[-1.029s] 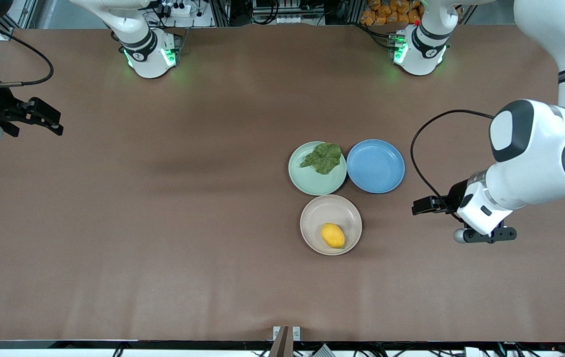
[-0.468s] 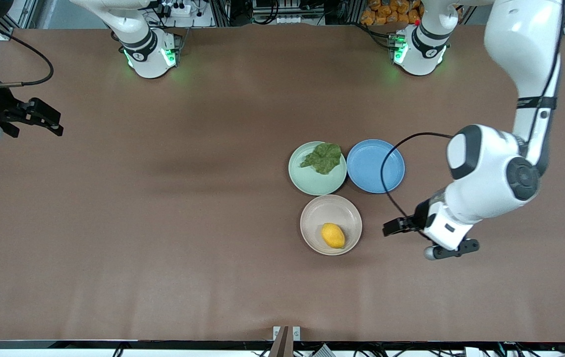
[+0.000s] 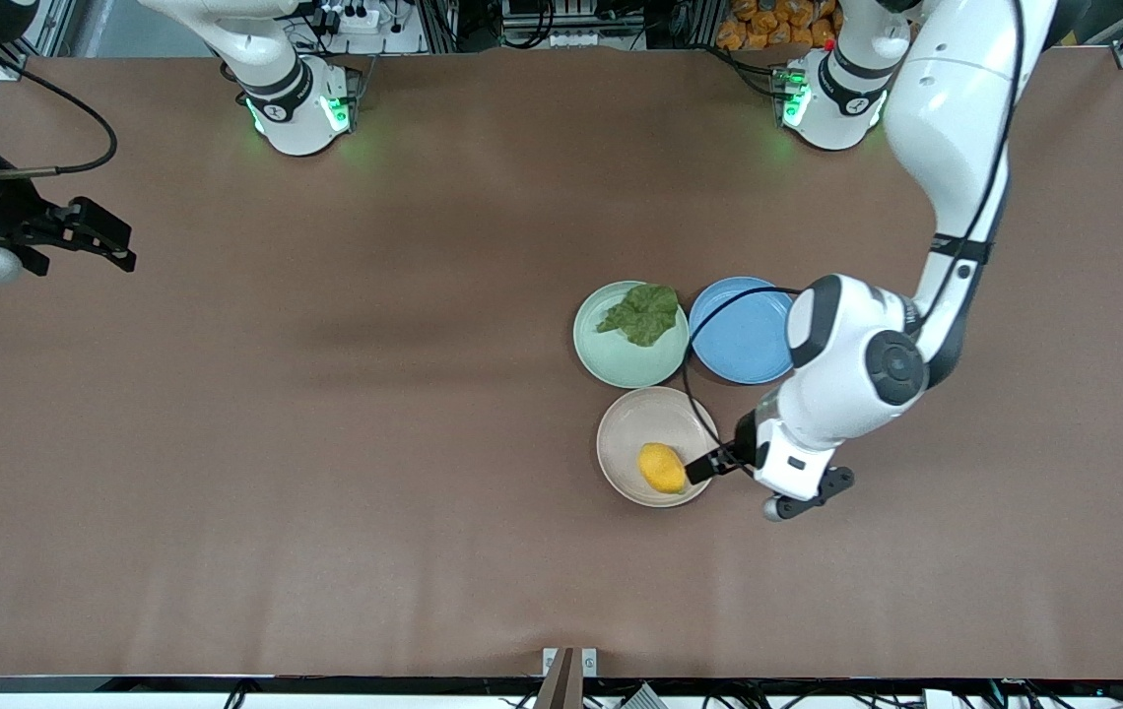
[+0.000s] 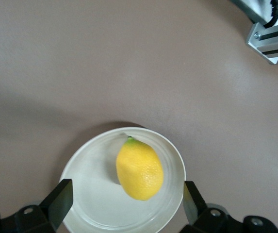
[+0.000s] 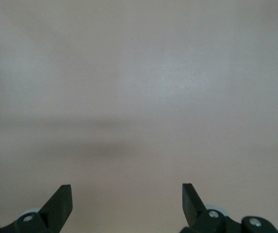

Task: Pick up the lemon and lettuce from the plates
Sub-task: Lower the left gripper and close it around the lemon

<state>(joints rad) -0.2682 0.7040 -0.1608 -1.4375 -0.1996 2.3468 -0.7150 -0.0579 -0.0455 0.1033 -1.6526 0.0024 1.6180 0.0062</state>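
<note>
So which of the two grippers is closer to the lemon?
The left. The left gripper, open, is over the beige-pink plate's rim beside the lemon; the right gripper waits open at the right arm's end of the table.

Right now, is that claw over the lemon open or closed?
Open. In the left wrist view the left end effector has its two fingers spread wide apart over the beige-pink plate, the lemon untouched between them.
</note>
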